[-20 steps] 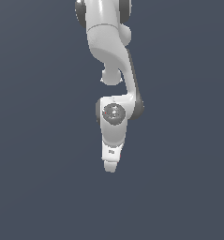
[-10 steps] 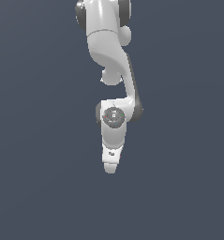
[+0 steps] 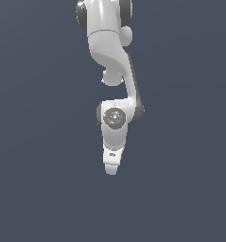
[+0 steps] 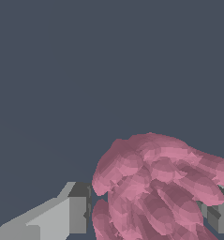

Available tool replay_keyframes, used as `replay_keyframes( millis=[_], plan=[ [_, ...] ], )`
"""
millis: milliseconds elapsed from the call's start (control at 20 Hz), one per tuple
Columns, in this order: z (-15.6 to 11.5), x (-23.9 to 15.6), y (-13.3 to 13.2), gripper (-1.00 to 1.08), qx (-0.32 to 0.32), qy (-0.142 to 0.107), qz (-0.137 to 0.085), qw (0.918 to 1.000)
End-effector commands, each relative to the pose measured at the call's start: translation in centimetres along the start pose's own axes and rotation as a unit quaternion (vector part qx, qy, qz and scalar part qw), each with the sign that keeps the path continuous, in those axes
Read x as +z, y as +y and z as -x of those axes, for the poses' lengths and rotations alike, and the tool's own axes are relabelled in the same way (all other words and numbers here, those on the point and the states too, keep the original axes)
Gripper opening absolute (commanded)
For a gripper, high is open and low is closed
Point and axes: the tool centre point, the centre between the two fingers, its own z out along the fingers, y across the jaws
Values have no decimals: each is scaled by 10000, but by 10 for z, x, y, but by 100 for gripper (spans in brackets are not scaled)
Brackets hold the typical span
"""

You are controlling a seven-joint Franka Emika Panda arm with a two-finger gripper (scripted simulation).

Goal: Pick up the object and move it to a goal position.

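The pink lumpy object (image 4: 153, 190) sits right between the two fingers (image 4: 78, 206) of the pincer (image 4: 146, 211), one finger on each side, but I cannot tell if they squeeze it yet.

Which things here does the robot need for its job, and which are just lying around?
For the job:
- pink lumpy object, between the fingers
- gripper
- robot arm

Just lying around:
- nothing else shows, only plain dark grey background
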Motion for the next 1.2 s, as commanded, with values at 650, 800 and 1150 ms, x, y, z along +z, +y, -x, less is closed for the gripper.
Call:
replay_keyframes(
  millis=[650, 800, 1150],
  plan=[
    [43, -56, -25, -100, 2, -7, 2, 10000],
    [61, -79, -35, -100, 1, -11, 2, 10000],
    [107, -140, -62, -100, 1, -11, 2, 10000]
  ],
)
